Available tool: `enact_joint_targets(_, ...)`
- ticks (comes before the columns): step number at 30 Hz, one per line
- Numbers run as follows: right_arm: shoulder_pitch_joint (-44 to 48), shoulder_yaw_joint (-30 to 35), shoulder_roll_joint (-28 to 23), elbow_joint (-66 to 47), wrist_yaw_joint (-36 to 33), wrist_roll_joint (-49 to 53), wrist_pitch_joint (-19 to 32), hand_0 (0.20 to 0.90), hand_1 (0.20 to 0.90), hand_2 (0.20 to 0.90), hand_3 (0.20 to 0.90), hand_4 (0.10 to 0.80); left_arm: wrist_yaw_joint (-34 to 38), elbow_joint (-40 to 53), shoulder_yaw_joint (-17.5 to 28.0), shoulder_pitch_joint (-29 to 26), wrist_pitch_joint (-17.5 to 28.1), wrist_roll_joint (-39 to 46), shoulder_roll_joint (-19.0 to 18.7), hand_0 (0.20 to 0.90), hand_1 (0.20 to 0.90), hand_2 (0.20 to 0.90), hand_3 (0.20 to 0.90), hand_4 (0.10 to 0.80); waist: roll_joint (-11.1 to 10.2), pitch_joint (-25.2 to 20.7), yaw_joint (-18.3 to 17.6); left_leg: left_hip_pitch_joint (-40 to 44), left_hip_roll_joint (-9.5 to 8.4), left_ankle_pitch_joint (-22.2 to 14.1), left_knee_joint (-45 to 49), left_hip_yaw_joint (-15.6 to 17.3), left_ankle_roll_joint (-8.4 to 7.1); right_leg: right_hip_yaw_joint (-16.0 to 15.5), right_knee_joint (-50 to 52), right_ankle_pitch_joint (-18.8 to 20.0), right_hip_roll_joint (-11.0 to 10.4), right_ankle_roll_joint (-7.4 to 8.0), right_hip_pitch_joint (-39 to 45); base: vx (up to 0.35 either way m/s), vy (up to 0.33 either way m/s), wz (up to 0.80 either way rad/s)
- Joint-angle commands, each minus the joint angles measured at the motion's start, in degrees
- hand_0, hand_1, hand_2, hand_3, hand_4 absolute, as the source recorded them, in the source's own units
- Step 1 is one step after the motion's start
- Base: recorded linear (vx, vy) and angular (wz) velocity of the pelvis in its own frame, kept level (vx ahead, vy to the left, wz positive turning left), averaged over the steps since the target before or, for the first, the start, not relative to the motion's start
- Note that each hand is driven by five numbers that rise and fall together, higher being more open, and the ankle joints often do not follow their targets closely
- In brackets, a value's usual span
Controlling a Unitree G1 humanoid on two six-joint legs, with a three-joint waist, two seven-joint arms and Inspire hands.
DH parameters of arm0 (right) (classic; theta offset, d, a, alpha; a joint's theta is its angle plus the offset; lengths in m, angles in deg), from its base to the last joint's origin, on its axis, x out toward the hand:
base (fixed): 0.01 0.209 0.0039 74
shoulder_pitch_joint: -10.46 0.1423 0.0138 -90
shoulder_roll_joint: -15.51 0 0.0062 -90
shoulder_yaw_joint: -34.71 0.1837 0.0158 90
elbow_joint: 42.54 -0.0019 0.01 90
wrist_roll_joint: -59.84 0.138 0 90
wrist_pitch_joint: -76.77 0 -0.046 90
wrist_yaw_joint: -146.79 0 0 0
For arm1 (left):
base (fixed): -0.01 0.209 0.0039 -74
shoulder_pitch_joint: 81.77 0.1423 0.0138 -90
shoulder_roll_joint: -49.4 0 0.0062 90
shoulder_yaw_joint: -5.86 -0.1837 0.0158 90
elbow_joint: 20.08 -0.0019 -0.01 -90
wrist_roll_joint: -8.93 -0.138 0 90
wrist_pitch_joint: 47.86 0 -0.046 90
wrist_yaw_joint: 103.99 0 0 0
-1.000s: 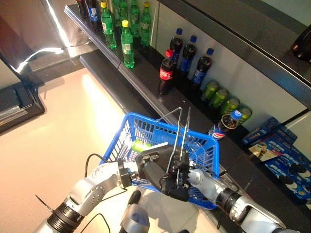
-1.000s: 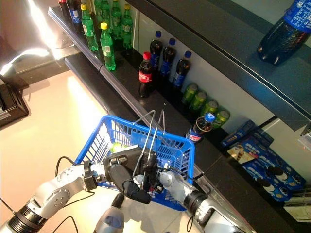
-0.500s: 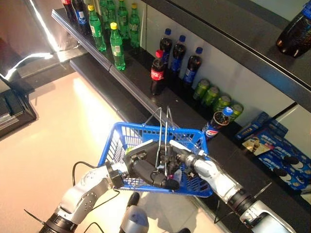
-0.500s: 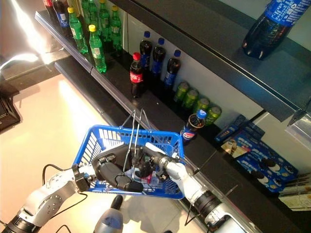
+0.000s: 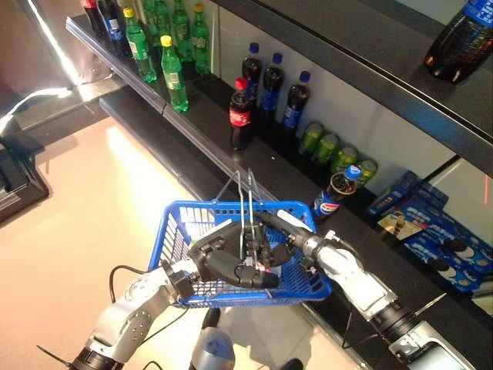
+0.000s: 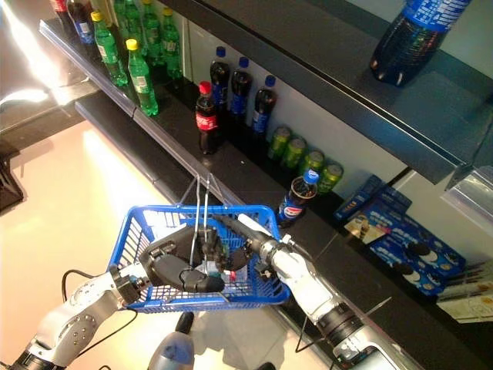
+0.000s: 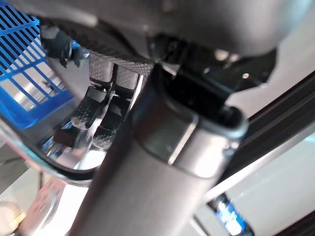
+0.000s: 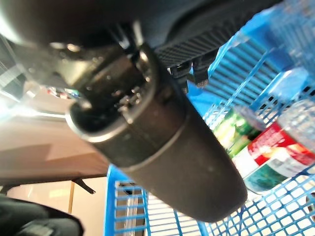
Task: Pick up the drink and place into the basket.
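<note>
Our left robot hand (image 5: 231,266) grips the basket (image 5: 173,231) handles; our right robot hand (image 5: 281,245), inside beside it, has its fingers spread, gripping nothing. Drinks (image 8: 266,157) lie beneath. Withdrawing could snag the wire handles.

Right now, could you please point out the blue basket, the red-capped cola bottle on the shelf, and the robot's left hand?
blue basket (image 5: 167,231): left eye view, on its left side wall.
red-capped cola bottle (image 5: 239,119): left eye view, on its red label.
left hand (image 5: 223,267): left eye view, on the dark palm at the basket's handles.
</note>
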Motion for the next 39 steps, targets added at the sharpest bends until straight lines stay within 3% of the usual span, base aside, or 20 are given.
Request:
enact_joint_targets(1, 2.33, 2.17, -1.69, -6.38, -2.67, 3.1, 4.86, 0.9, 0.9, 0.9, 0.9, 0.8, -1.39, 14.09, 9.03, -11.99, 24.19, 7.93, 9.51, 0.3, 0.3, 0.3, 0.2, 0.1, 0.27, -8.83, -1.18, -7.62, -4.69, 3.52, -2.07, 2.92, 1.34, 0.98, 4.45, -11.38, 4.7, -2.79, 8.34, 0.0, 0.0, 0.0)
enact_joint_targets(10, -0.83, 7.7, -1.78, -12.78, -7.67, 4.53, 9.68, 0.9, 0.9, 0.9, 0.9, 0.8, 5.16, 12.3, 13.21, -9.04, 25.85, 6.5, 10.06, 0.3, 0.3, 0.3, 0.2, 0.1, 0.3, -8.76, -2.28, -7.49, -4.67, 3.19, -2.07, 3.74, 1.49, 2.16, 3.59, -10.69, 4.6, -2.26, 7.98, -0.024, 0.006, -0.06)
enact_joint_targets(11, -1.16, 8.22, -1.73, -13.3, -8.37, 4.56, 10.35, 0.9, 0.9, 0.9, 0.9, 0.8, 5.76, 12.21, 13.46, -8.91, 26.02, 6.39, 10.11, 0.3, 0.3, 0.3, 0.2, 0.1, 0.8, -8.74, -2.33, -7.91, -4.55, 4.26, -2.07, 4.35, 2.11, 1.38, 3.53, -9.7, 4.63, -2.36, 7.53, 0.0, 0.0, 0.0)
enact_joint_targets(12, -1.66, 8.91, -1.51, -14.02, -9.65, 4.66, 11.58, 0.9, 0.9, 0.9, 0.9, 0.8, 7.11, 12.04, 13.94, -8.63, 26.36, 6.1, 10.23, 0.3, 0.3, 0.3, 0.2, 0.1, 0.52, -8.9, -2.69, -7.49, -4.66, 3.13, -2.07, 4.02, 1.59, 2.46, 3.29, -10.45, 4.57, -2.1, 7.91, -0.075, 0.062, -0.01)
enact_joint_targets(13, -1.99, 9.45, -1.27, -14.42, -9.84, 4.62, 11.99, 0.9, 0.9, 0.9, 0.9, 0.8, 7.75, 11.85, 14.28, -8.48, 26.66, 6.03, 10.25, 0.3, 0.3, 0.3, 0.2, 0.1, 1.03, -8.81, -2.76, -7.84, -4.56, 4.17, -2.07, 4.74, 2.17, 1.69, 3.3, -9.53, 4.54, -2.19, 7.48, -0.019, 0.028, -0.03)
enact_joint_targets(26, -10.07, 15.49, 0.65, -18.51, -16.97, 6.88, 22.99, 0.9, 0.9, 0.9, 0.9, 0.8, 18.58, 8.52, 18.93, -5.17, 31.58, 4.41, 10.93, 0.3, 0.3, 0.3, 0.2, 0.1, 2.76, -9.58, -5.98, -7.61, -4.08, 3.59, -2.07, 7.27, 2.42, 3.44, 2.34, -8.83, 3.71, -1.25, 6.46, -0.016, 0.025, -0.06)
enact_joint_targets(34, -15.18, 18.48, -0.05, -20.87, -12.46, 8.49, 26.94, 0.9, 0.9, 0.9, 0.9, 0.8, 26.11, 5.35, 22.52, -2.79, 34.83, 2.94, 10.83, 0.3, 0.3, 0.3, 0.2, 0.1, 3.62, -9.61, -8.83, -7.56, -3.47, 3.51, -2.07, 9.28, 2.3, 4.85, 2.12, -8.59, 3.37, -0.96, 5.68, -0.013, 0.019, -0.09)
enact_joint_targets(39, -16.9, 18.44, -1.44, -21.91, -7.62, 9.71, 26.26, 0.9, 0.9, 0.9, 0.9, 0.8, 31.61, 2.54, 23.84, -2.76, 35.61, 0.89, 10.97, 0.3, 0.3, 0.3, 0.2, 0.1, 3.46, -9.55, -10.19, -7.49, -3.09, 3.49, -2.07, 10.1, 2.25, 5.56, 1.96, -8.43, 3.33, -0.88, 5.31, -0.015, -0.01, -0.08)
